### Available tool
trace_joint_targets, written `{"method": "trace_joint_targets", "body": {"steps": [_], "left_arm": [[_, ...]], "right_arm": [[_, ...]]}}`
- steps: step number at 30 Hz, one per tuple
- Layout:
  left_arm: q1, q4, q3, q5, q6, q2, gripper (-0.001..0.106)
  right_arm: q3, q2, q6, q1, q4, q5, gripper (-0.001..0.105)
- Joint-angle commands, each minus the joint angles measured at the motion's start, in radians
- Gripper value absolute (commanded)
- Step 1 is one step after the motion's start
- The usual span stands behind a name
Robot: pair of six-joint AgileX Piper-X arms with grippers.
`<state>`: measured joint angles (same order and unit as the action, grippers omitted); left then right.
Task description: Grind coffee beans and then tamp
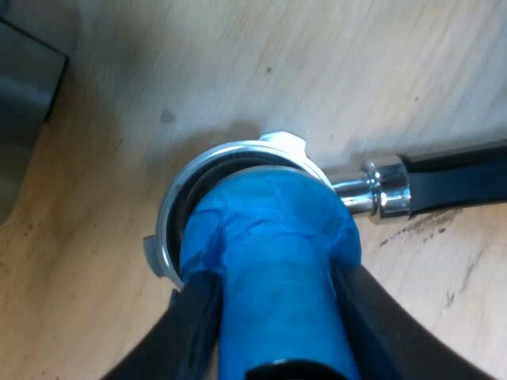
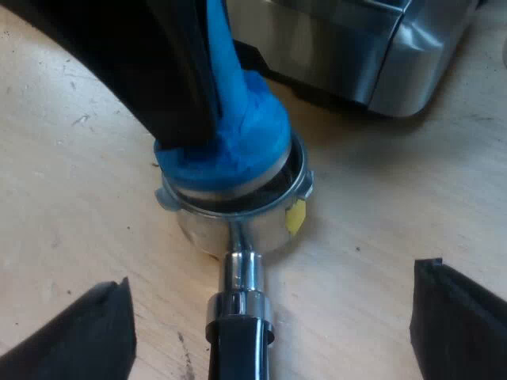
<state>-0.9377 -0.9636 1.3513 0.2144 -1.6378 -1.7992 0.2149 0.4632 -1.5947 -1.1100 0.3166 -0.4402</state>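
From the left wrist: grips the blue tamper [image 1: 273,237] with the left tool [image 1: 265,277], both black fingers [image 1: 194,324] closed against its stem. Holds the tamper's broad base off-centre at the mouth of the round basket of the portafilter [image 1: 170,214], steel rim showing to the upper left of it. Rests the portafilter on the pale wooden surface [image 1: 317,71], with a chrome neck leading from the basket to the dark handle [image 1: 455,178]. Shows dark specks [image 1: 416,226] scattered on the surface just beside that neck, and a grey corner of the espresso machine [image 1: 24,87] near by, apart from the basket.

From the right wrist: hangs the right tool [image 2: 273,279] wide open above the surface, holding nothing, one finger to each side of the portafilter's handle and touching neither handle nor basket. Looks along the handle to the basket, tamper base at its rim, the left tool clamped on the stem above. Picks out a small yellow mark [image 2: 295,215] on the basket's outer wall near the neck. Places the espresso machine's steel body just beyond the basket, on the same surface.
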Motion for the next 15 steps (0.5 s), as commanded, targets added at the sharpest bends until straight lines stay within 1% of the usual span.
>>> {"method": "trace_joint_targets", "body": {"steps": [1, 3, 10, 15], "left_arm": [[-0.005, 0.004, 0.007, -0.01, -0.002, -0.003, 0.0], [-0.005, 0.004, 0.007, -0.023, -0.002, -0.007, 0.0], [-0.005, 0.039, 0.007, -0.023, -0.002, -0.008, 0.0], [-0.005, 0.04, 0.007, -0.023, -0.002, -0.016, 0.0]], "right_arm": [[0.003, 0.001, -0.002, 0.0, -0.006, 0.003, 0.072], [0.003, 0.001, -0.002, 0.0, -0.006, 0.003, 0.072], [0.003, 0.001, -0.002, 0.0, -0.006, 0.003, 0.072], [0.003, 0.001, -0.002, 0.0, -0.006, 0.003, 0.072]]}}
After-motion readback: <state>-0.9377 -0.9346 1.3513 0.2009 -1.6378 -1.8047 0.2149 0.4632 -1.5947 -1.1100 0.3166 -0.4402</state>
